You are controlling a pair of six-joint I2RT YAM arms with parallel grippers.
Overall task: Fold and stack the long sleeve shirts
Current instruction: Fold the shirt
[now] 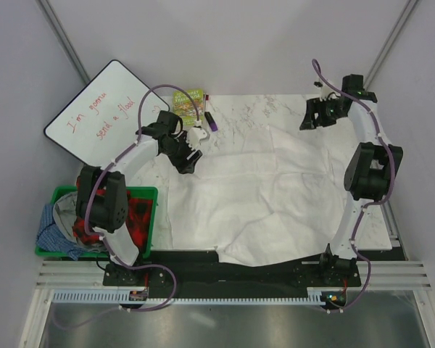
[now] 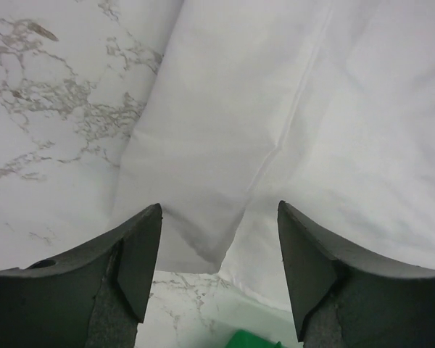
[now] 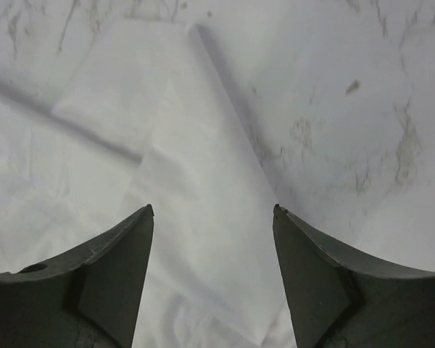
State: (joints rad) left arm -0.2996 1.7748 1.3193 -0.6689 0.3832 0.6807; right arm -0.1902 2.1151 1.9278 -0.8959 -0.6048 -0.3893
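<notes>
One white long sleeve shirt [image 1: 264, 196] lies spread flat over the marble table [image 1: 275, 109], its near hem hanging past the front edge. My left gripper [image 1: 191, 161] hovers over the shirt's far left corner. In the left wrist view it [image 2: 219, 206] is open, with a cloth corner [image 2: 203, 239] below the gap and nothing gripped. My right gripper [image 1: 312, 119] is at the far right of the shirt. Its wrist view shows it [image 3: 212, 209] open above a flat white strip of cloth [image 3: 196, 181], not touching it.
A green bin [image 1: 146, 192] at the left holds bunched red and blue clothes [image 1: 65, 225]. A whiteboard [image 1: 101, 109] leans at the back left. A green book [image 1: 188, 100] and a purple marker [image 1: 211, 121] lie beside the left gripper. A green edge [image 2: 257, 339] shows under the left jaws.
</notes>
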